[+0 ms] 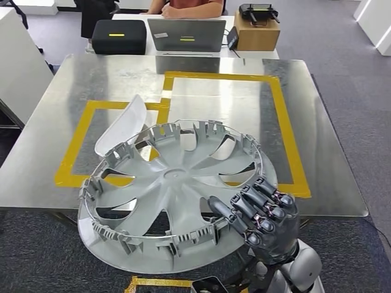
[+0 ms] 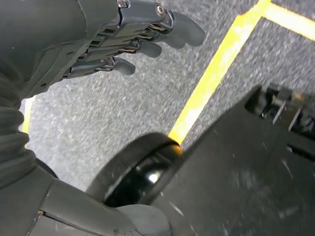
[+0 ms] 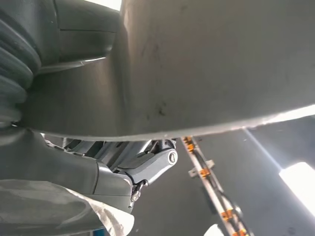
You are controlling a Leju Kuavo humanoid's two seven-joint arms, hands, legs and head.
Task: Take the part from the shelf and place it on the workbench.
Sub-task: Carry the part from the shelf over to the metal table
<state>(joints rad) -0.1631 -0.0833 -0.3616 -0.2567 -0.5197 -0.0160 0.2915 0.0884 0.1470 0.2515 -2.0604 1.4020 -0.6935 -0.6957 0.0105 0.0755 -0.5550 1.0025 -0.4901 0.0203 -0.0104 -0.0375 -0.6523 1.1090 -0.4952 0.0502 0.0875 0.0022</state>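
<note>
A robot's right hand [image 1: 263, 210] grips a large silver hubcap [image 1: 173, 189] by its near right rim, fingers [image 1: 251, 207] curled over the edge onto the inner, clip-lined face, thumb hidden beneath. The hubcap is held tilted, inner side up, its far portion over the near edge of a metal bench [image 1: 322, 152] and its near portion hanging out over the grey carpet [image 1: 41, 256]; whether it touches the bench cannot be told. In the right wrist view the cap's smooth underside [image 3: 208, 64] spans the frame with the hand [image 3: 111, 172] clamped against it. Yellow tape [image 1: 286, 122] marks two adjoining rectangles on the bench, and a white curved part [image 1: 122, 125] lies on the left one, just beyond the hubcap's far left rim. The left hand [image 2: 111, 44] hangs over carpet crossed by a yellow floor line [image 2: 215, 73], its fingers [image 2: 148, 48] extended, slightly apart and holding nothing. Beyond the bench, a white table carries a black case [image 1: 119, 35], a grey laptop [image 1: 187, 35] and a cardboard box [image 1: 256, 30] with a black controller on top, with a person's folded arms [image 1: 191, 8] behind the laptop.
</note>
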